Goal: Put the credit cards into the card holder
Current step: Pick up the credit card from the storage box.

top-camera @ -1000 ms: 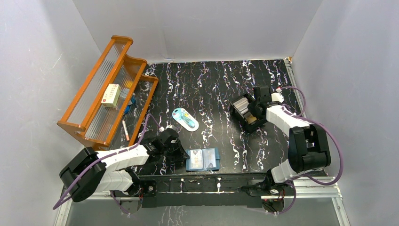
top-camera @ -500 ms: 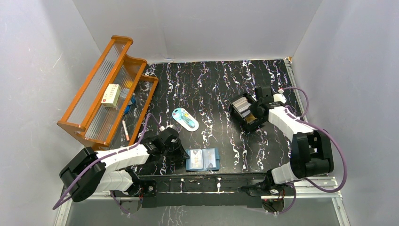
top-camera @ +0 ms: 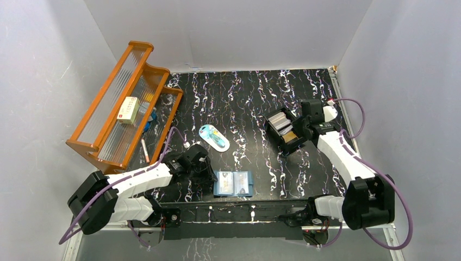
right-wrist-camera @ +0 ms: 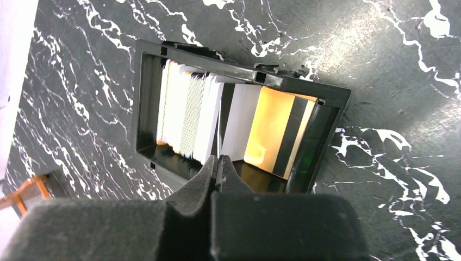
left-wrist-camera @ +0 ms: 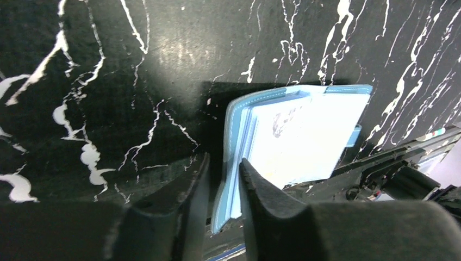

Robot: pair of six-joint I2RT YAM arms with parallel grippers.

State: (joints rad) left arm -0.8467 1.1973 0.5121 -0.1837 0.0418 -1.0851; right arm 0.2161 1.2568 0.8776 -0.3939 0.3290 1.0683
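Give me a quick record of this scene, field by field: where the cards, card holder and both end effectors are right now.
card holder: lying open near the table front edge
credit cards: standing upright in black box, right side
left end effector: jaws apart, straddling card holder edge
right end effector: shut, tips at the cards; grip unclear

Black desk point(top-camera: 239, 98) veined white; blue card holder point(top-camera: 234, 184); white and orange-gold credit cards point(right-wrist-camera: 185, 117); black box point(right-wrist-camera: 326, 95); orange rack point(top-camera: 95, 122).
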